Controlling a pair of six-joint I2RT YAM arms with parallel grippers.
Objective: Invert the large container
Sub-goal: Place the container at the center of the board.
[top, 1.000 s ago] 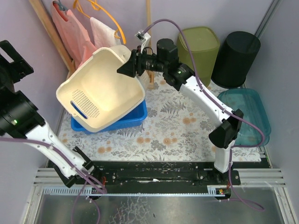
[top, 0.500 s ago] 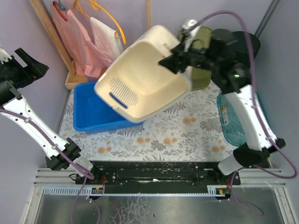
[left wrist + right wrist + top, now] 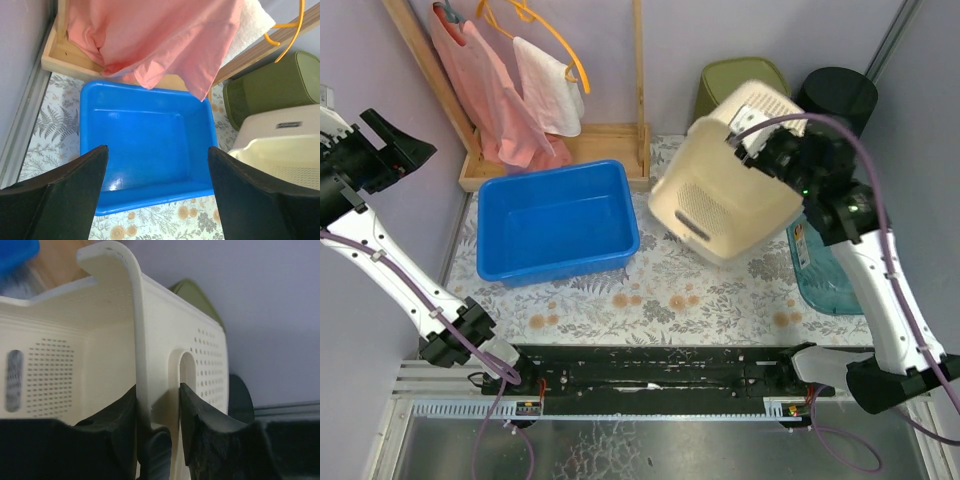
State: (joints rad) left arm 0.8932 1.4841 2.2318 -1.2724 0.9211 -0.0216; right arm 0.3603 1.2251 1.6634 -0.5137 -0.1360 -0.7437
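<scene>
My right pincer [image 3: 156,409] clamps the rim of the container [image 3: 720,200], which I judge to be light, stiff, slippery plastic; my left pincer [image 3: 156,162] gapes idle.

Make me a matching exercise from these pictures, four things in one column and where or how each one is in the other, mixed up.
Things:
1. cream basket
2. blue tub
3. pink shirt
4. left hand

States:
A. sitting empty on the flowered mat
B. hanging on the wooden rack
C. gripped at its rim by the right hand, tipped over
D. open, holding nothing

Pairs: 1-C, 2-A, 3-B, 4-D
</scene>
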